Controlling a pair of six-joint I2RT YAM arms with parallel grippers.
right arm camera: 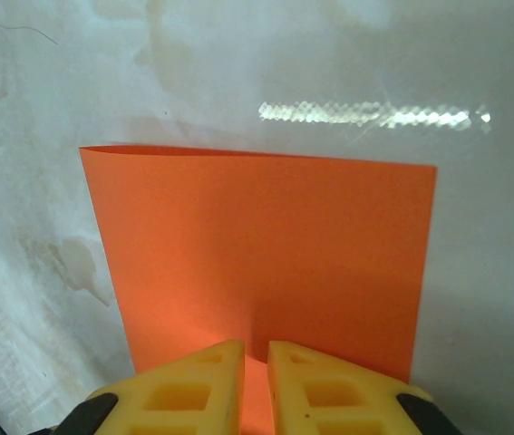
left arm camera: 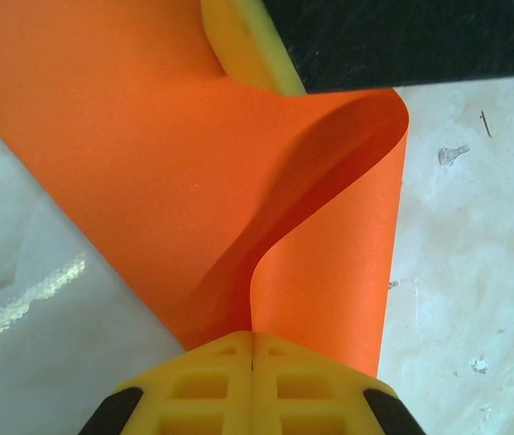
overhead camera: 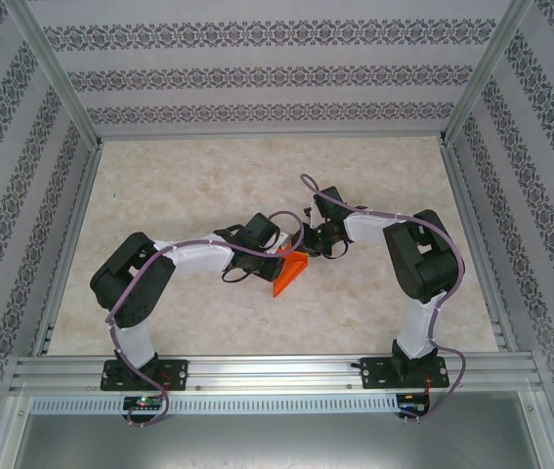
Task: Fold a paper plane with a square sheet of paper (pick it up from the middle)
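The square sheet of paper (overhead camera: 292,274) is bright orange and stands bent over between the two grippers at the middle of the table. My left gripper (left arm camera: 253,349) is shut on one edge of the sheet (left arm camera: 193,181), which curls up and over from there. A yellow finger (left arm camera: 243,45) of the right gripper touches the top of that curl. My right gripper (right arm camera: 256,349) has its jaws a narrow slit apart, with the paper (right arm camera: 257,245) running into the slit. From above, the left gripper (overhead camera: 278,262) and right gripper (overhead camera: 308,249) nearly meet over the sheet.
The pale marbled table (overhead camera: 208,186) lies open on all sides of the grippers. Aluminium frame rails (overhead camera: 257,371) run along the near edge, with patterned walls round the other three sides.
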